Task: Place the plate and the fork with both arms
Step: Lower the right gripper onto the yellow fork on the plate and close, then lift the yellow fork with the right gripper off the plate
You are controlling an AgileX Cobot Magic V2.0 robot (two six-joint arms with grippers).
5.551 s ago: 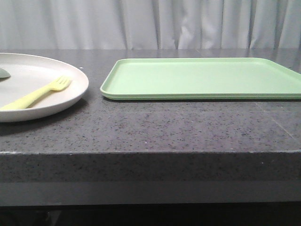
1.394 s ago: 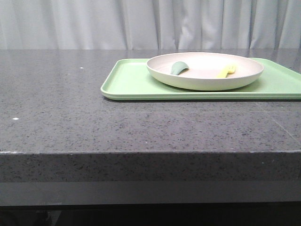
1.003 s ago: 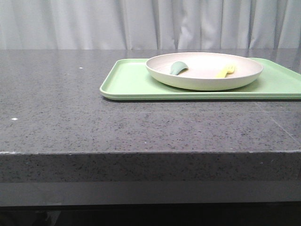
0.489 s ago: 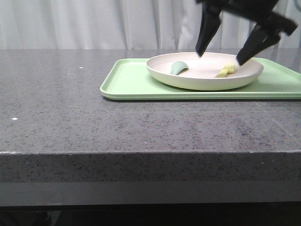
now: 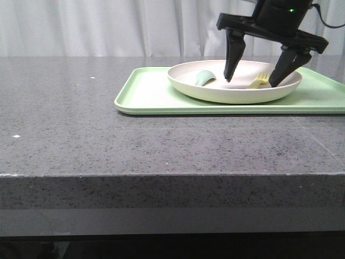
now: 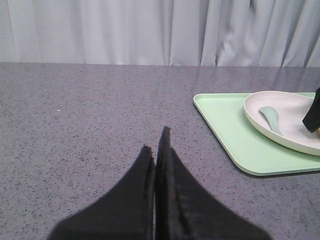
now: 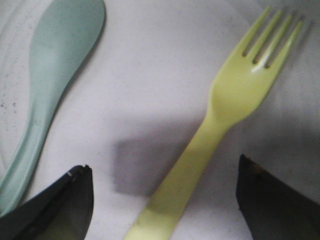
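Note:
The cream plate (image 5: 213,90) sits on the light green tray (image 5: 151,94). The pale yellow fork (image 5: 259,81) lies in the plate, with a teal curved piece (image 5: 205,77) beside it. My right gripper (image 5: 251,81) is open and low over the plate, its fingers on either side of the fork's handle. In the right wrist view the fork (image 7: 227,110) lies between the open fingers (image 7: 162,170), not touched. My left gripper (image 6: 155,145) is shut and empty over the bare counter, left of the tray (image 6: 235,132) and the plate (image 6: 290,107).
The dark speckled counter (image 5: 81,124) runs wide to the left of the tray, with its front edge near the camera. White curtains hang behind the counter. The tray's right end runs out of view.
The plate with the fork and teal piece went from the left of the counter onto the tray. My right gripper came into view and has dropped lower over the fork.

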